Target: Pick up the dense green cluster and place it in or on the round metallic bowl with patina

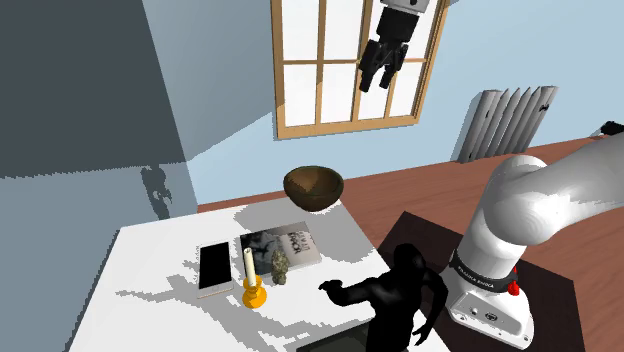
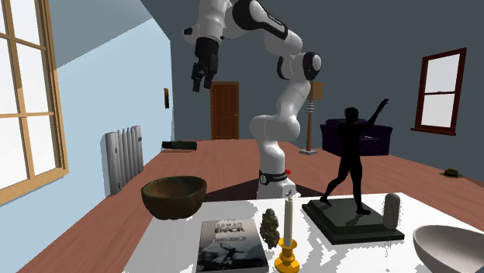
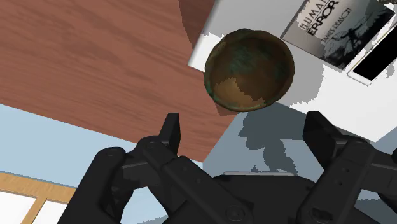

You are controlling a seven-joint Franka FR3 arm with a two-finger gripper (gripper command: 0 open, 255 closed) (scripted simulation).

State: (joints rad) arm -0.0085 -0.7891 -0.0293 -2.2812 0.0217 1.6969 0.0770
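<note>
Fingers spread wide on the gripper (image 3: 245,130), with only air between them; nothing is held or touched. I see it hanging high in open air, well above the white table (image 1: 160,260), with free space on every side of it. Almost straight below the gap between the fingers sits the round bowl (image 3: 249,69), brown inside with green patina, upright and close to the table's corner, where the white top gives way to the wooden floor (image 3: 95,57). The dense green cluster (image 1: 281,264) lies far below the gripper and further in on the table than the bowl, well apart from it; it stands at the book's (image 1: 280,245) edge, just beside a white candle in a yellow holder (image 1: 251,275). On the book's grey cover, from the wrist view, I can read "ERROR" beneath a word that begins "HUMA"; a smaller line under that is too fine for me to make out. Light lettering on the dark ring at the arm's base (image 1: 475,280) reads "FRANKA EMIKA". A flat white slab with a black face (image 1: 216,267) lies alongside the book, on the side next to the one where the cluster stands. A black figure statue (image 2: 353,159) on a dark plinth stands beyond the candle from the bowl, near the table's edge by the stand. Between the bowl and the book the table top is bare.
</note>
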